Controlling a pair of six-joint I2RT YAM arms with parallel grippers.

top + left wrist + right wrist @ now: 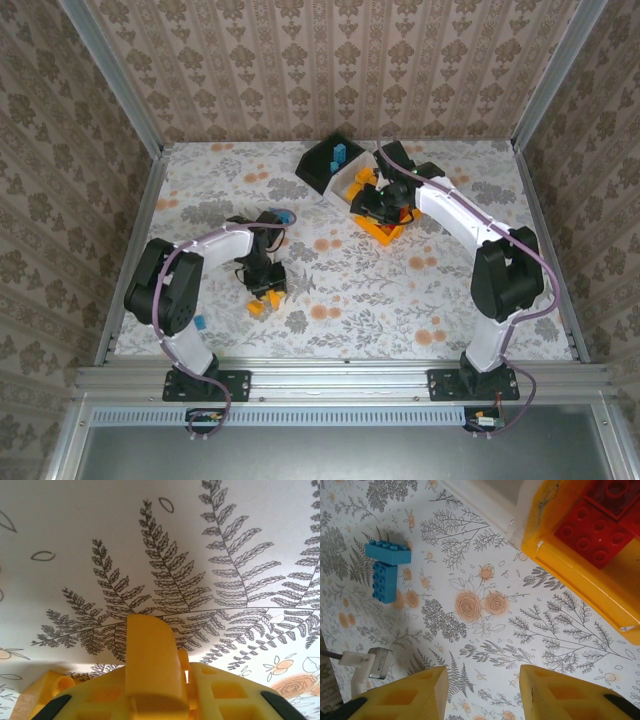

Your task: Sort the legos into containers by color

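The left pincer [266, 284] sits low over the bench [350, 290], left of centre toward the near edge. Its moulded yellow plastic fingers [225, 692] are clenched on a glossy orange-yellow lego [150, 655] with a rounded top. The bench covering is matte white, printed with grey ferns and orange roses.

The right pincer [482, 690] hangs released, nothing between its blocky fingers, near the orange-yellow bin [580, 580]. This smooth-walled rectangular tub has a scuffed rim and holds studded red legos [590, 532]. It stands toward the middle of the far edge, with the white bin [352, 182] and the black bin [322, 165] beyond it. Blue legos [342, 155] lie in the black one. Two blue studded bricks [387, 552] lie in an L on the bare bench.
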